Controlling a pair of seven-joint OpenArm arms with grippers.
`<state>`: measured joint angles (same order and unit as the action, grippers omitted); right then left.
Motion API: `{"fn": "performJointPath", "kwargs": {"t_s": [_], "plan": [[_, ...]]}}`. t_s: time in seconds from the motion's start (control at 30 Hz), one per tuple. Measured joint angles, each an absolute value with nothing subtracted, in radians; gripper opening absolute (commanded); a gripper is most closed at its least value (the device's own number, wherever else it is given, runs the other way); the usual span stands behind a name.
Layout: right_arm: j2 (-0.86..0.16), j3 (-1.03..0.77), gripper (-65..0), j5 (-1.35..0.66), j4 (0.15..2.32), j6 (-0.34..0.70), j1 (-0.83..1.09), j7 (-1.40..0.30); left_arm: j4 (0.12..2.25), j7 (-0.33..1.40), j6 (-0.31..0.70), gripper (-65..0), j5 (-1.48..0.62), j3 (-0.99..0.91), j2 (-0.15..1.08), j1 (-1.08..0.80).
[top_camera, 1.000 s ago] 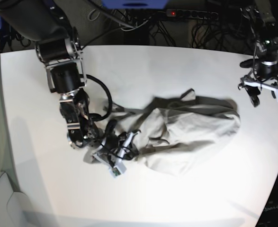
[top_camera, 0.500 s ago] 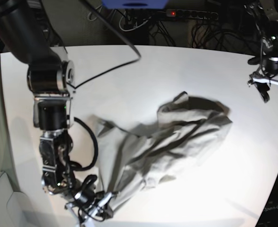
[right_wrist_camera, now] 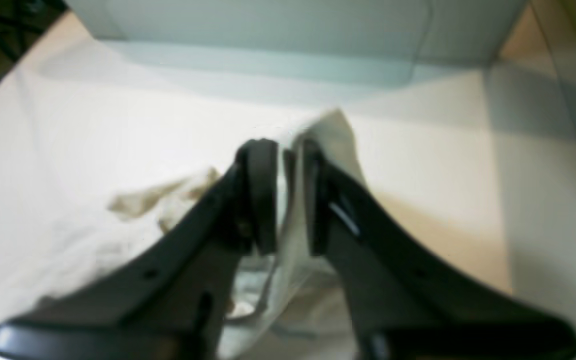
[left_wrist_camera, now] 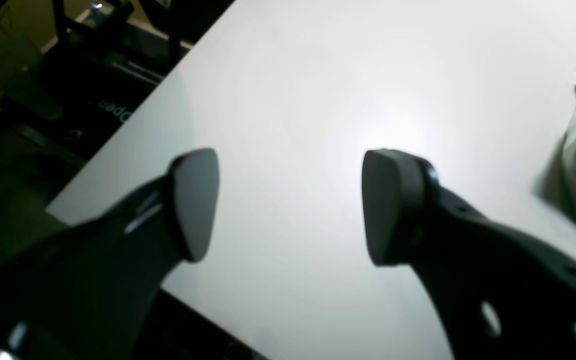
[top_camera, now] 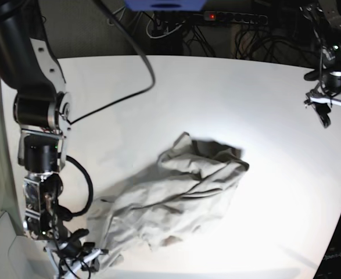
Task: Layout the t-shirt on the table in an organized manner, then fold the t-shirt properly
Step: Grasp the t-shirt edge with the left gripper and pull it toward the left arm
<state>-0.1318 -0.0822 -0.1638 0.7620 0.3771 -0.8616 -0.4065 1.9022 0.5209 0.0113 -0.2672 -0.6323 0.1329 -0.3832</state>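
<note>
While crumpled, the t-shirt (top_camera: 170, 200) has an edge between the right claw (right_wrist_camera: 283, 195) jaws.

Base high overhead; wrists close, low; all share table (top_camera: 176, 87)

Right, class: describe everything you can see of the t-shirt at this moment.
The t-shirt is plain light grey-beige soft cloth, crumpled and unfolded, lying in a rumpled heap on the white table toward its front. One edge is stretched toward the table's front corner, where the right gripper has cloth between its narrowly parted fingers. The left gripper hangs open, away from it.
</note>
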Motion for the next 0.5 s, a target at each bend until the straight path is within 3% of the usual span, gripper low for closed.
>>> {"fn": "performJointPath", "kwargs": {"t_s": [0.2, 0.5], "plan": [[-0.156, -0.082, -28.3, -0.163, 0.823, 0.365, -0.737, -0.432, 1.894, 0.523, 0.011, -21.6, -0.361, -0.488, 0.141, -0.337], [-0.149, -0.08, -26.9, -0.163, 1.126, 0.365, -0.526, -0.479, 1.739, 0.521, 0.01, -21.9, -0.369, -0.144, 0.089, -0.234]]}}
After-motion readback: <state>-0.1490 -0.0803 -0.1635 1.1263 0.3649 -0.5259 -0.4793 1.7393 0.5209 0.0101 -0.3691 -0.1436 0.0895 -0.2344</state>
